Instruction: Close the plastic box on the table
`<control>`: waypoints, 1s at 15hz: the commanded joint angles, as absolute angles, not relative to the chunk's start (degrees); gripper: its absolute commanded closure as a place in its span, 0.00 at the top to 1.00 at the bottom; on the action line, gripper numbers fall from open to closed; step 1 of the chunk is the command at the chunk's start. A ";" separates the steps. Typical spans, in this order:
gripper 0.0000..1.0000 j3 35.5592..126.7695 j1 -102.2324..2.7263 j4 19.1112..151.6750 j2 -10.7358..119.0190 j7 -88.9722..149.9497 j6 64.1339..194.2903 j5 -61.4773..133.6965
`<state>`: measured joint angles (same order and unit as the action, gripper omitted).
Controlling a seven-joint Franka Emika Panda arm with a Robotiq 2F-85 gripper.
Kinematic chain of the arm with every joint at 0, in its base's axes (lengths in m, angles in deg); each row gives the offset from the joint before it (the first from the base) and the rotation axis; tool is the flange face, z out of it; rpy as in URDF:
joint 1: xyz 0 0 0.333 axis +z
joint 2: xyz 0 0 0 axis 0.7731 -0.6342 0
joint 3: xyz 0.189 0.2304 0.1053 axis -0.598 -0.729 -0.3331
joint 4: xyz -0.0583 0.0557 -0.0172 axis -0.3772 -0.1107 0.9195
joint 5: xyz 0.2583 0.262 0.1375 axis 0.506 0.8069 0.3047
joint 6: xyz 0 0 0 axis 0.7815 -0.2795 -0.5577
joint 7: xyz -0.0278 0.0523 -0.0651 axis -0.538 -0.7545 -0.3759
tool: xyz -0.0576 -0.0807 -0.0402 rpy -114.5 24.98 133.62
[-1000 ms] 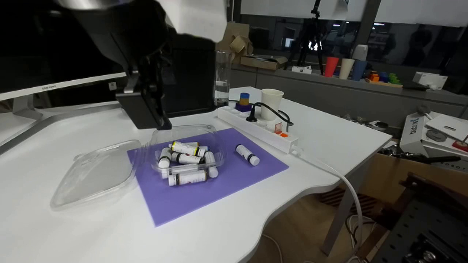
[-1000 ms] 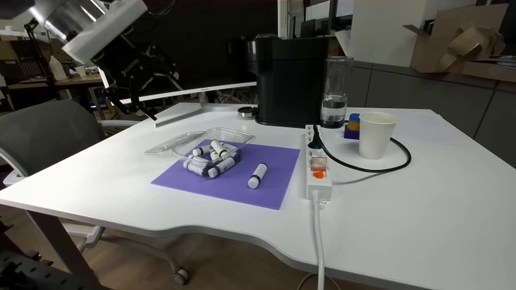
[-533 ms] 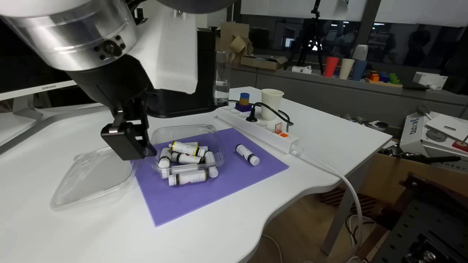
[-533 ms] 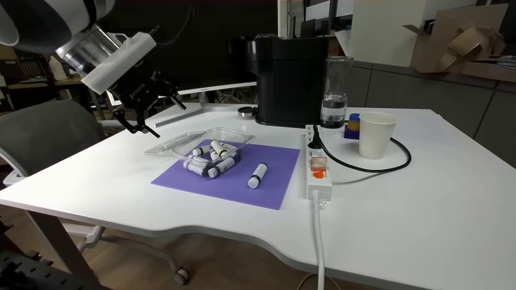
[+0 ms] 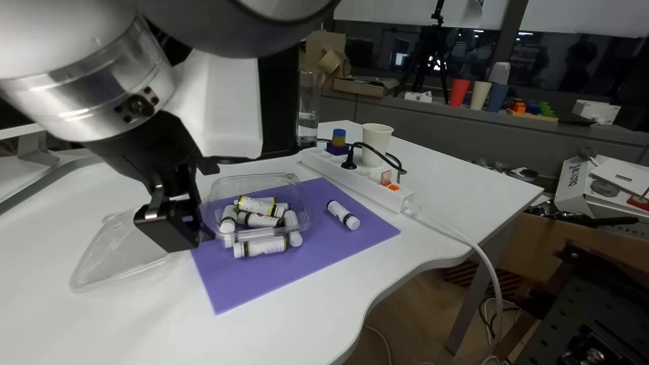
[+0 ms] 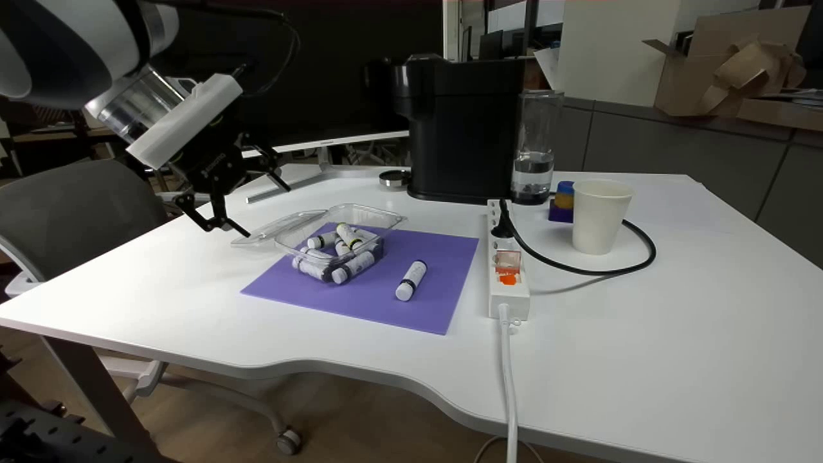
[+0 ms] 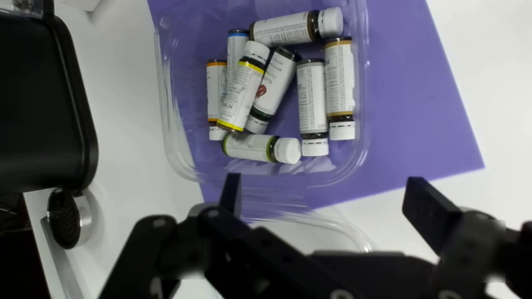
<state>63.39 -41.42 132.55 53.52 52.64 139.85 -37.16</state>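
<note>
The plastic box (image 5: 310, 214) is a clear, shallow tray standing on the white table (image 5: 284, 324), partly on a purple mat. It holds several small white-labelled bottles (image 7: 245, 97) and shows in the other views too (image 6: 386, 217) (image 7: 165, 89). Its clear lid (image 5: 109, 258) lies open beside it, on the monitor side (image 6: 276, 229); a curved edge of the lid (image 7: 347, 228) shows in the wrist view. My gripper (image 7: 326, 187) is open and empty, its fingers apart above where box and lid meet. It also shows in both exterior views (image 5: 208, 200) (image 6: 267, 210), hiding part of the lid.
One loose bottle (image 5: 344, 215) lies on the purple mat (image 5: 284, 284). A black appliance (image 6: 463, 128) and a small round metal dish (image 6: 394, 179) stand behind the box. A white power strip (image 6: 508, 283), a black cable and a paper cup (image 6: 601, 215) are beyond the mat.
My open gripper has come down and, in an exterior view, to the left, from above the box to low over the lid's near edge. The box, lid and bottles have not moved.
</note>
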 commanded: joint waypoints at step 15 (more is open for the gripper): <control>1.00 65.08 -32.93 113.26 32.47 56.91 130.28 -53.02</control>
<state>64.94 -33.82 115.75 33.92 53.38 131.98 -49.58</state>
